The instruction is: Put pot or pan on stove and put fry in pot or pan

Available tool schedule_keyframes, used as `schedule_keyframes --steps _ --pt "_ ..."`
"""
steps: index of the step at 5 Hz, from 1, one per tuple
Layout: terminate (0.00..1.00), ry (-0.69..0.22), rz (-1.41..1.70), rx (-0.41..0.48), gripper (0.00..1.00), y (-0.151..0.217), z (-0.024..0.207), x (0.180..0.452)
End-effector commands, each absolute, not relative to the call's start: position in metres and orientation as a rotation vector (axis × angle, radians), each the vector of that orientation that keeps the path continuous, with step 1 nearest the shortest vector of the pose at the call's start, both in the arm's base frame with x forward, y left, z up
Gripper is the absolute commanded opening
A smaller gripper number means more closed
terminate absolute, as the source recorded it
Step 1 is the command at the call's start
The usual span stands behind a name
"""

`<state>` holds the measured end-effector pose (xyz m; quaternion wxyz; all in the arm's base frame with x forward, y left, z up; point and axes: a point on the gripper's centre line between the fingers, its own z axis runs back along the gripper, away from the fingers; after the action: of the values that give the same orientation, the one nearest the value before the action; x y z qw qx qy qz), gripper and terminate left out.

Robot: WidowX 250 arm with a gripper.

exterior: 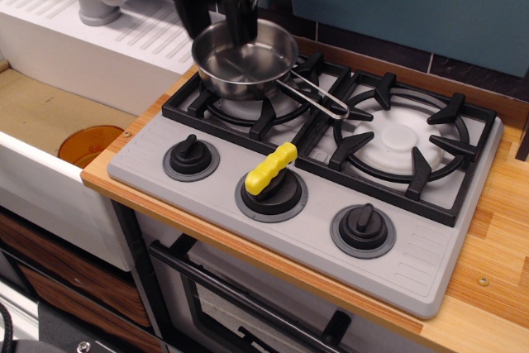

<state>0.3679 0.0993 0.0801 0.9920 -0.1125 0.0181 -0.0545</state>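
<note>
resting on the black grate, the shiny round steel pan (pixel 245 61) sits under the blurred, spread-apart pincer (pixel 216 7).

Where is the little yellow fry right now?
The fry lies on top of the middle knob at the front of the stove, between the other two knobs, in front of the pan sitting on the left burner.

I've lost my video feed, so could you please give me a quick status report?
Gripper above pan's back rim, fingers blurred. Pan on stove's left burner. Fry lying on middle knob, nothing blocking it.
</note>
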Motion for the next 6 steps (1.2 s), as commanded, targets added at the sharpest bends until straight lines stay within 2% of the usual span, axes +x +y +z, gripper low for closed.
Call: schedule_keyframes --steps 1,3,6 --pt "0.00 -0.039 -0.115 -0.167 1.00 0.091 0.144 0.375" --pt "0.00 0.043 -0.133 -0.125 1.00 0.067 0.176 0.363" --pt "0.00 0.043 -0.133 -0.125 1.00 0.067 0.176 0.363"
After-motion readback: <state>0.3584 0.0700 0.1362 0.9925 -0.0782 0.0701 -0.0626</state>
